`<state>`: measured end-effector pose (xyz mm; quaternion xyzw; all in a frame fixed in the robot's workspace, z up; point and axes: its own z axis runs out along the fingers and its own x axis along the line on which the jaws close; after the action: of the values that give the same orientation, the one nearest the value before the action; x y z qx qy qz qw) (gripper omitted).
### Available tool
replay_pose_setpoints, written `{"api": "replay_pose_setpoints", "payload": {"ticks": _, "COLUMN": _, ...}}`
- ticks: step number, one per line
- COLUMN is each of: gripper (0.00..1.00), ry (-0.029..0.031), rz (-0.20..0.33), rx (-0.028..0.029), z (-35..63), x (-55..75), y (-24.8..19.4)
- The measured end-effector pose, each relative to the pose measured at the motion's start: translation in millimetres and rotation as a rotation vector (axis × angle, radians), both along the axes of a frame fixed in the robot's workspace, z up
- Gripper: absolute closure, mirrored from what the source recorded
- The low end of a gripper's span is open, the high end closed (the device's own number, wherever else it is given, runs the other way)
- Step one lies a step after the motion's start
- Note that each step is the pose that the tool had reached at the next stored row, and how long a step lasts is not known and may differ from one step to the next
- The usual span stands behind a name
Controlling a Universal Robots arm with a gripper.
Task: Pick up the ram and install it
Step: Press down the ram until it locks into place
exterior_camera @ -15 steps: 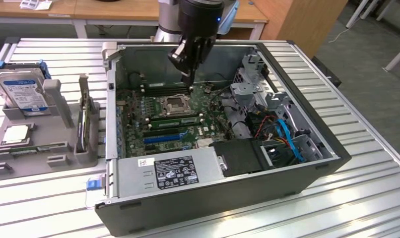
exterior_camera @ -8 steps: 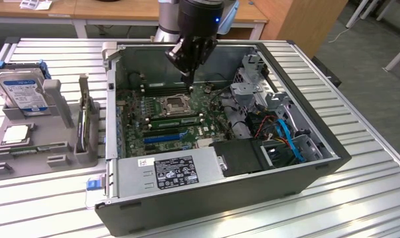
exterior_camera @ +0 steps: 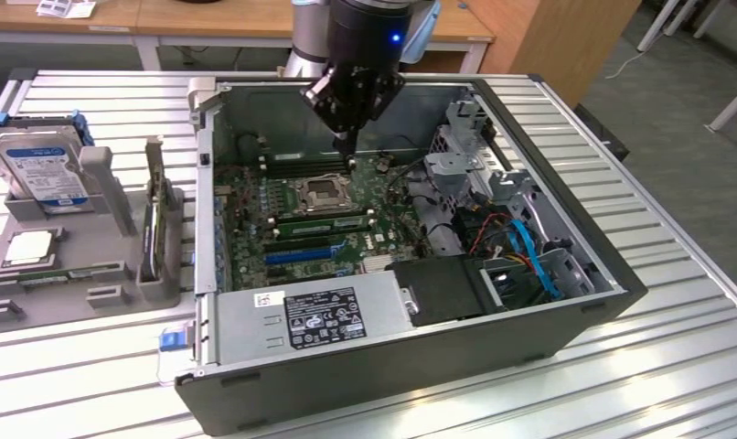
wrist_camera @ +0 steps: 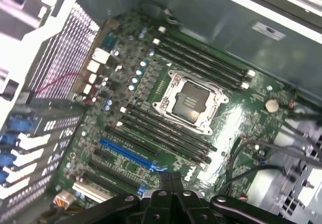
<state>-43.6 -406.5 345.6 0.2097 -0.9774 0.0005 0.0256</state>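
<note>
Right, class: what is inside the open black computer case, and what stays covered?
Inside the open black computer case: a green motherboard with an empty square processor socket, black memory slots, and blue cables. A grey labelled power supply box covers whatever lies beneath it.

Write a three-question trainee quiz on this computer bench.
1. True or false: the end effector hangs over the inside of the open computer case.
2. Where is the hard drive? A: upright in the grey holder, on the exterior view's left of the case. B: inside the case. C: on the floor.
3. What colour are the expansion slots that are not black?
Key: 1 true; 2 A; 3 blue.
</note>
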Motion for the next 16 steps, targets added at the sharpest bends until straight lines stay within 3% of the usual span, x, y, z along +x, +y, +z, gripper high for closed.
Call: {"api": "replay_pose_setpoints", "payload": {"ticks": 16, "gripper": 0.89, "ry": 0.0000, "rz": -0.291, "rx": 0.0000, "z": 0.0, "x": 0.0, "y": 0.0}}
